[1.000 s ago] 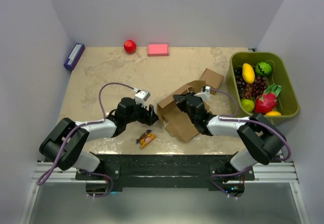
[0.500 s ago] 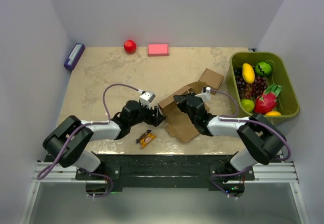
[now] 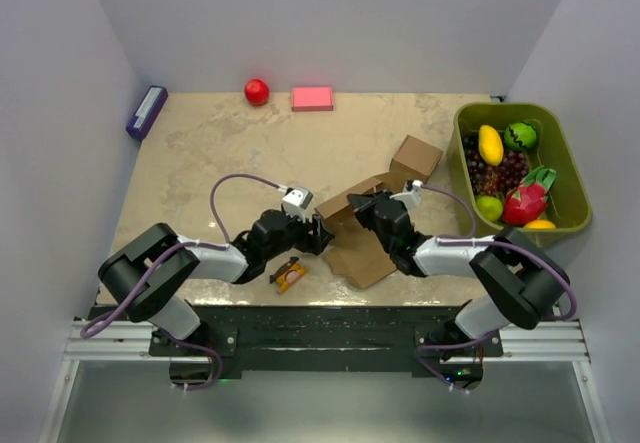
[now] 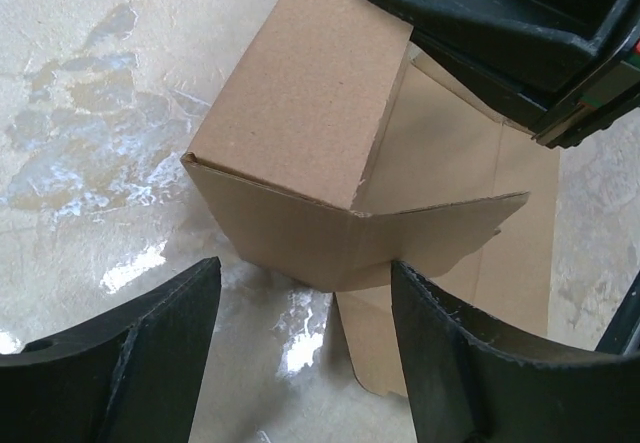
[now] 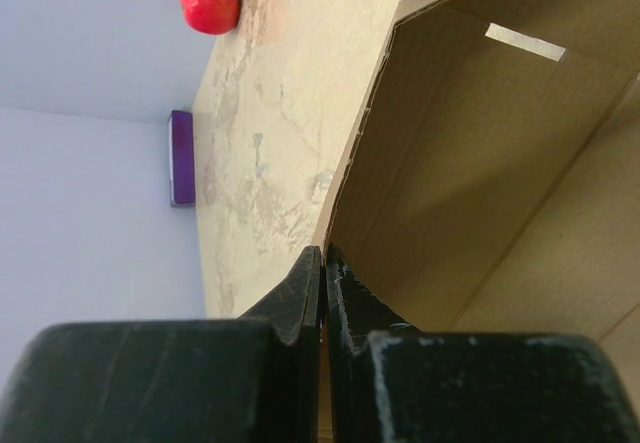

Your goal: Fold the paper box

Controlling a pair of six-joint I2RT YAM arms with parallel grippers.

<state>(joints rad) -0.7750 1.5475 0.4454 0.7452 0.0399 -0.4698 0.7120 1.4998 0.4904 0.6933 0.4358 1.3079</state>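
The paper box [image 3: 358, 248] is a brown cardboard cut-out, partly folded, lying near the table's front centre. My right gripper [image 3: 362, 206] is shut on the top edge of a raised wall of it. In the right wrist view the shut gripper [image 5: 322, 273] pinches that thin edge, with the box's inside [image 5: 480, 163] to the right. My left gripper [image 3: 318, 233] is open at the box's left corner. In the left wrist view the open gripper [image 4: 305, 333] has its fingers [image 4: 130, 363] either side of the folded corner [image 4: 300, 133], not touching it. The right gripper [image 4: 520, 33] shows at the top right.
A small cube-like cardboard box [image 3: 415, 158] stands just behind the paper box. A green basket [image 3: 560, 213] of fruit is at the right. A red apple [image 3: 257, 91], a pink block [image 3: 312, 98] and a purple box [image 3: 146, 111] lie at the back. A small orange item [image 3: 290, 275] lies near the front.
My left gripper has moved right, up to the box's left corner. The right gripper has drawn the held wall more upright, and the small cube box behind now shows fully.
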